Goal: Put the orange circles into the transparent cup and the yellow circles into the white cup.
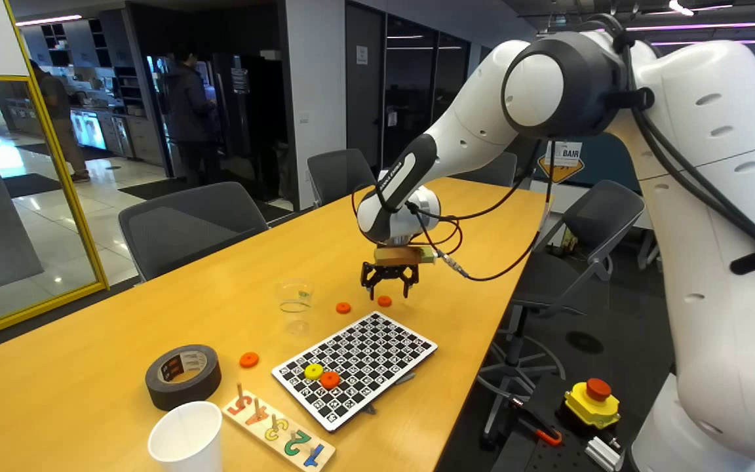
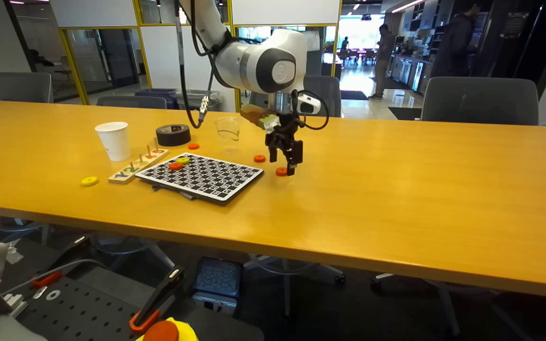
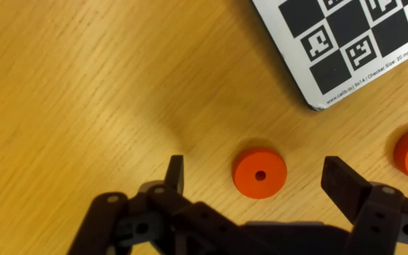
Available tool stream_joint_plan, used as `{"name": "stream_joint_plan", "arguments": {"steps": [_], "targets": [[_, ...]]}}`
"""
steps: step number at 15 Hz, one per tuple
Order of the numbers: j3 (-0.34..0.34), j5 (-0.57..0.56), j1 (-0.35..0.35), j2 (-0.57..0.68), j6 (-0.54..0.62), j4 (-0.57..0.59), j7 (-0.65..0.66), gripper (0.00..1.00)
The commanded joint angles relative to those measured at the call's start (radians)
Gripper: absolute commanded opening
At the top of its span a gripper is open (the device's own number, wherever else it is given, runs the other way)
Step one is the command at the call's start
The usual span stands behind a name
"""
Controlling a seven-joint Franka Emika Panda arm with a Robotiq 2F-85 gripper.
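My gripper is open and empty above an orange disc; in the wrist view the disc lies between the parted fingers, touching neither. Another orange disc lies beside it, cut by the wrist view's right edge. A further orange disc lies near the tape, and one orange disc sits on the checkerboard by a yellow disc. Another yellow disc lies near the table's front edge in an exterior view. The transparent cup and white cup stand upright in both exterior views.
A checkerboard lies flat beside the gripper, its corner near the disc in the wrist view. A black tape roll and a numbered wooden peg board lie near the white cup. Chairs line the table.
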Motion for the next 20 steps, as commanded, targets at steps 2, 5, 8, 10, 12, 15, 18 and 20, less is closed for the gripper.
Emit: {"name": "stream_joint_plan", "arguments": {"steps": [2,5,8,10,12,15,18,20], "targets": [[-0.017,0.019,0.006,0.048,-0.006,0.074,0.03,1.0],[-0.021,0.018,0.008,0.061,-0.01,0.088,0.048,1.0],[-0.018,0.02,0.006,0.07,-0.021,0.1,0.044,1.0],[-0.017,0.02,0.006,0.072,-0.025,0.103,0.043,1.0],[-0.019,0.018,0.009,0.068,-0.028,0.101,0.046,1.0],[-0.019,0.017,0.008,0.058,-0.037,0.095,0.044,1.0],[-0.018,0.016,0.009,0.055,-0.052,0.094,0.043,1.0],[-0.015,0.017,0.009,0.054,-0.067,0.093,0.04,1.0]]}}
